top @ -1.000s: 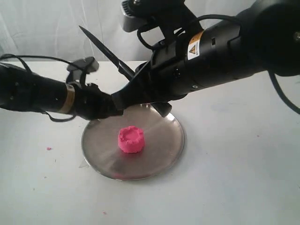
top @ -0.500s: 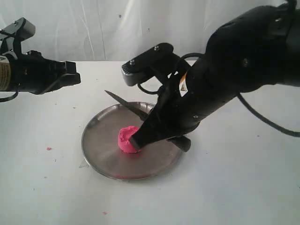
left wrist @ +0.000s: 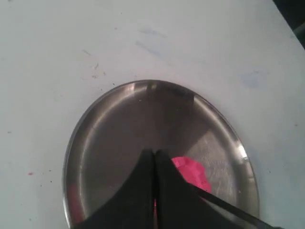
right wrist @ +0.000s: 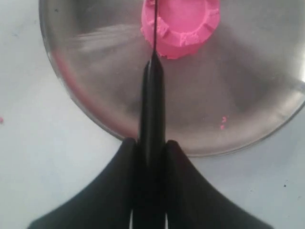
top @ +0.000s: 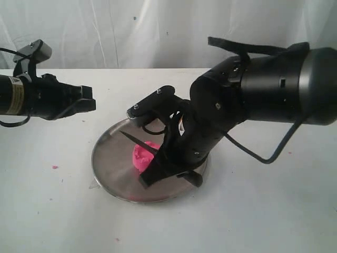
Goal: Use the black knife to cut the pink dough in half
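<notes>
The pink dough [top: 139, 158] is a single round puck with a dimpled top [right wrist: 183, 21], lying on a round steel plate [top: 108, 158]. My right gripper [right wrist: 151, 141] is shut on the handle of the black knife [right wrist: 152, 95]. The thin blade [top: 138, 140] runs just above the top of the dough, off its middle. The blade is not in the dough yet. My left gripper [top: 90, 104] is shut and empty, hovering left of the plate. In the left wrist view it [left wrist: 153, 153] points at the plate [left wrist: 114, 102], the dough [left wrist: 193, 172] and the blade [left wrist: 226, 208].
Tiny pink crumbs lie on the white table [top: 55, 167] and on the plate [right wrist: 222, 122]. The bulky right arm [top: 253, 100] covers the plate's right half. A white curtain [top: 158, 31] closes the back.
The right arm has swung the knife down from high above the plate to just over the dough. The left arm drew back to the left and is now moving back down and right toward the plate.
</notes>
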You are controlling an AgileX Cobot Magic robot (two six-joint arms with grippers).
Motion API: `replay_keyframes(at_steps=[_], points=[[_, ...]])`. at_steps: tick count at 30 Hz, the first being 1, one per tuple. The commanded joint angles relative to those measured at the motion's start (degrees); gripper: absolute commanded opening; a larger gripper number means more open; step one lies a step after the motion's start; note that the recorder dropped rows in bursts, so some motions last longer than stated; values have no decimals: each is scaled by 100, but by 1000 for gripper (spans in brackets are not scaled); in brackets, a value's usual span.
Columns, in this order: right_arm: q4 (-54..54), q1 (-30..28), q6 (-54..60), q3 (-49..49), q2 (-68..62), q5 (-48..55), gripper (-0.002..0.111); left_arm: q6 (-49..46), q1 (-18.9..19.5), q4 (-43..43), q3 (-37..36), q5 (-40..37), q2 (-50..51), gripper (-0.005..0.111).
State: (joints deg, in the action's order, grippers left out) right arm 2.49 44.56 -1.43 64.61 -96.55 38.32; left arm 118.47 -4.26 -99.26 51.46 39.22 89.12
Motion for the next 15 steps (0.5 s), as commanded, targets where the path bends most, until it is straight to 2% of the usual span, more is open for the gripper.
replay_keyframes(at_steps=[1, 9, 15], points=[[396, -60, -148, -1, -116, -174, 0, -130, 11, -68, -16, 198, 262, 0], [563, -60, -186, -1, -352, -280, 0, -655, 11, 389, -6, 300, 458, 0], [612, -60, -186, -1, -411, -410, 0, -655, 11, 413, -6, 314, 458, 0]])
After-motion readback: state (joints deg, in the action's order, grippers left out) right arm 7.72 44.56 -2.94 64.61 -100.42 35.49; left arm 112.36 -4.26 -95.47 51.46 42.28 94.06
